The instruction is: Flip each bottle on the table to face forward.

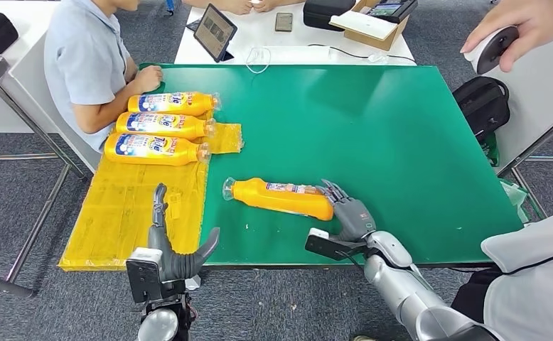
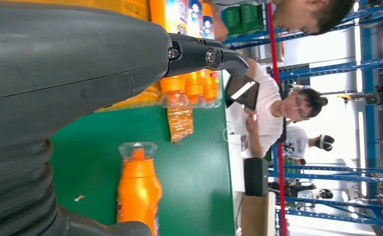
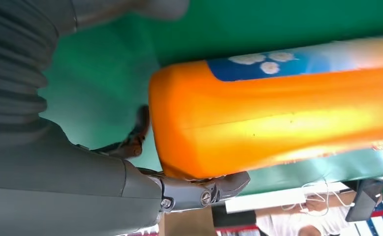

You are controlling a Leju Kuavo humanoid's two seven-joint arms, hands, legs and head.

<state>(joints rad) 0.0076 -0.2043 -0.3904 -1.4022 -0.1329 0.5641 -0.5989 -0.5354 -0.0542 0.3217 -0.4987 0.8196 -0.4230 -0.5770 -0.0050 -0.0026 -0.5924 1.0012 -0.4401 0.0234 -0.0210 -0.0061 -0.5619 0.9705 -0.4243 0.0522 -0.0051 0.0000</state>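
Note:
An orange bottle (image 1: 281,197) (image 2: 138,191) (image 3: 278,118) lies on its side on the green table (image 1: 373,121), cap toward the left, label partly turned up. My right hand (image 1: 348,213) (image 3: 56,172) is open against its base end, not gripping it. My left hand (image 1: 170,245) (image 2: 56,73) hovers open over the yellow mat (image 1: 131,213) near the table's front edge, holding nothing. Three more orange bottles (image 1: 161,124) (image 2: 194,83) lie side by side at the mat's far end, blue labels up.
A seated person (image 1: 89,64) rests a hand at the table's far left corner beside the three bottles. Another person's hand (image 1: 515,25) holds a white roll (image 1: 492,48) above the right edge. A tablet (image 1: 215,32) and a box stand on the white table behind. A black bag (image 1: 483,103) sits at the right.

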